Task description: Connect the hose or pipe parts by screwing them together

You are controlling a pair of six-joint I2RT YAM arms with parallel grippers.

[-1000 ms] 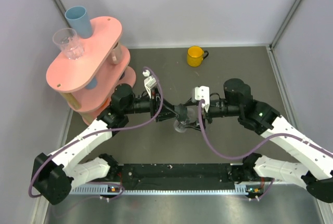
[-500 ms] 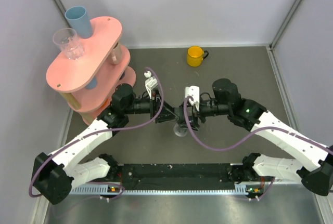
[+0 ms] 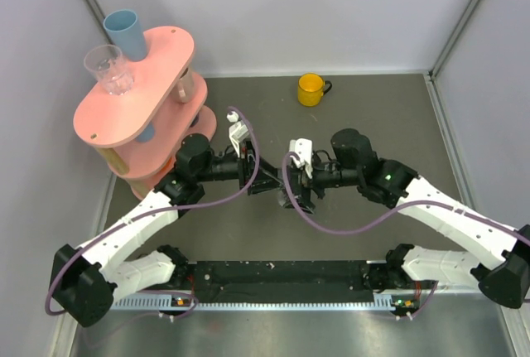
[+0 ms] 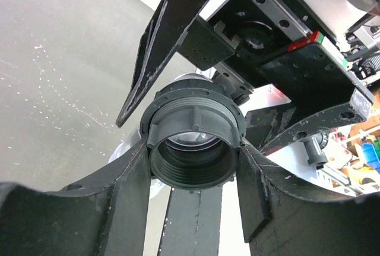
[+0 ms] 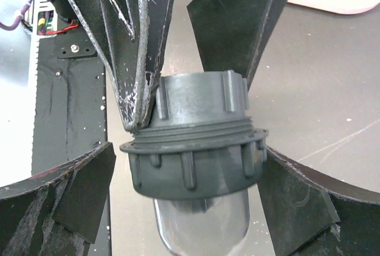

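Basically: left gripper (image 4: 193,167) is clenched on the pipe fitting (image 4: 193,149), fingers (image 4: 127,196) pressed to both sides of its dark threaded mouth. Right gripper (image 5: 190,176) is released, jaws spread wide either side of the ribbed nut (image 5: 196,161). A sliver of table shows between one pad (image 5: 83,185) and the nut's rim. The other pad is just beside the rim, contact unclear. The nut sits on the grey threaded stub (image 5: 196,98), and a clear rounded piece (image 5: 202,232) sticks out past it.

The grippers meet nose to nose with the fitting between them, on the near side of the yellow mug (image 3: 310,89), a bit left of it and well apart. The purple cable (image 3: 331,229) on the right arm loops nearer still.

Pink tiered rack (image 3: 157,63) stands left of the mug, well apart, its lower edge just beside the left arm's wrist. Blue cup (image 3: 126,32) and clear glass (image 3: 109,69) sit on the rack top. Back wall (image 3: 290,17) is just behind the mug. The table (image 3: 389,117) meets a side wall to the mug's right.
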